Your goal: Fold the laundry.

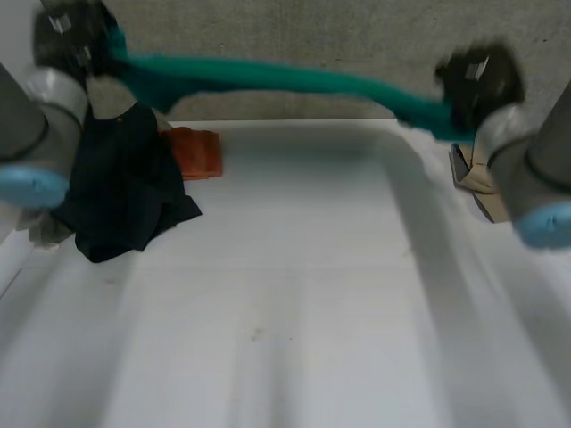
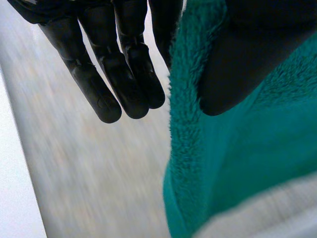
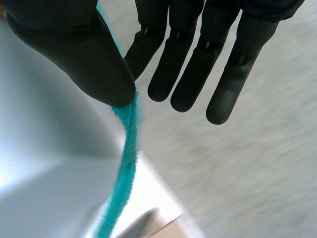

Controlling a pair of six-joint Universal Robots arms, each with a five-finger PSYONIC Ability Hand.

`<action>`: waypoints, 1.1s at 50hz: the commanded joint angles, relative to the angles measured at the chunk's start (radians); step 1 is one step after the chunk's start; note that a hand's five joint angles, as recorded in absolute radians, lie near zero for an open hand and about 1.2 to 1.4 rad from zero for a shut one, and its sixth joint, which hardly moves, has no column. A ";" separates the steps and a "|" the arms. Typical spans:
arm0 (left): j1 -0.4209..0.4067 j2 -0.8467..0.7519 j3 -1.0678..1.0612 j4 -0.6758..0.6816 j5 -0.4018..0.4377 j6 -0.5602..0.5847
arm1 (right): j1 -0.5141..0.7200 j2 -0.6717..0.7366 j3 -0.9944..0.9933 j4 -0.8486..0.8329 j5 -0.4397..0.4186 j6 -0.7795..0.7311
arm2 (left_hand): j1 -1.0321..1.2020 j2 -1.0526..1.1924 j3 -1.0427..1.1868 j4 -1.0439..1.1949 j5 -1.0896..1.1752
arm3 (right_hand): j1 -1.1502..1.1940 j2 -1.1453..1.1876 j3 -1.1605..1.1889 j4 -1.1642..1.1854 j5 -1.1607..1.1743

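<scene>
Head view, left to right: my left hand [image 1: 70,37] is up at the far left, above the table [image 1: 294,294]. It has one end of the teal towel [image 1: 294,80]. In the left wrist view the thumb [image 2: 237,64] presses onto the fleecy cloth. The fingers [image 2: 126,74] are straight beside it, so I read it as a pinch, not a fist.

Below that hand a dark garment [image 1: 125,183] lies crumpled on the table, not folded. An orange cloth [image 1: 192,152] sits just to the right of it, touching; can't tell if that one is folded.

The towel runs as a narrow band through the air above the table's far edge, stretched between both hands and clear of the surface. No fold in it yet.

My right hand [image 1: 477,78] has the other end. In the right wrist view the towel's edge comes out from under the thumb [image 3: 74,49], fingers [image 3: 198,64] straight, so a pinch again. A beige cloth [image 1: 477,178] lies at the table's right side near that arm; fold state unclear.

Progress, my judgement: early. The towel is picked up and spread, nothing more. Left to do: lay it down, fold it, then the dark garment and maybe the others.
</scene>
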 commanded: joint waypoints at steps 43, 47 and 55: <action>0.072 0.065 -0.309 -0.044 0.144 0.109 | -0.176 0.092 0.322 0.149 -0.168 0.246 | 0.227 0.198 0.204 0.195 0.251 | -0.583 -0.624 -0.635 -0.641 -0.644; 0.075 0.065 -0.309 -0.044 0.144 0.109 | -0.164 0.126 0.312 0.109 -0.149 0.246 | 0.227 0.198 0.204 0.195 0.251 | -0.557 -0.598 -0.608 -0.614 -0.618; 0.078 0.064 -0.309 -0.044 0.144 0.111 | -0.150 0.179 0.276 0.031 -0.116 0.241 | 0.227 0.198 0.204 0.195 0.251 | -0.480 -0.521 -0.532 -0.538 -0.541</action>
